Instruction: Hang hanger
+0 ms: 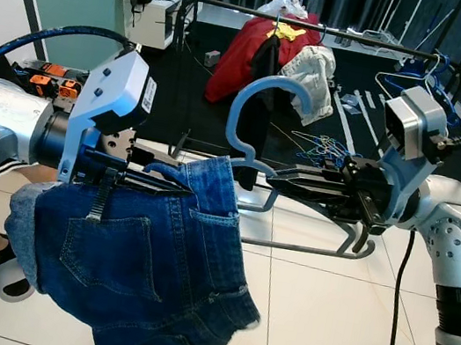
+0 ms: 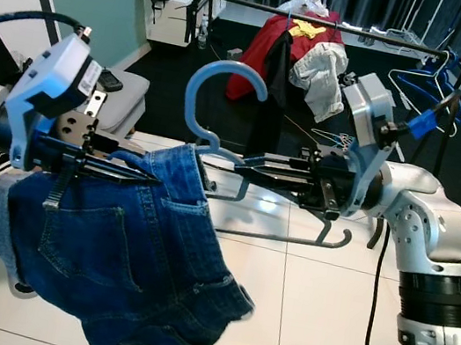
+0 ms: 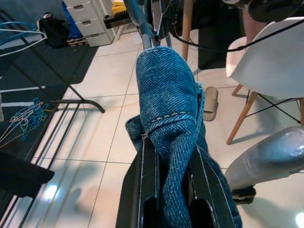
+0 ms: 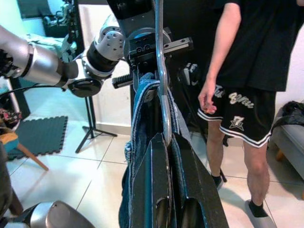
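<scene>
A light blue plastic hanger stands hook-up between my two arms, with dark blue denim shorts draped from it and hanging down. My left gripper is shut on the shorts' waistband, the denim bunched between its fingers. From the right, my right gripper is shut on the hanger just below the hook; the hanger's bar runs up between its fingers. Behind stands the clothes rack's black rail.
A red garment and a white one hang on the rail, with blue hangers at its right end. The rack's base bars lie on the white tiles. A person stands close on my left, near a grey padded seat.
</scene>
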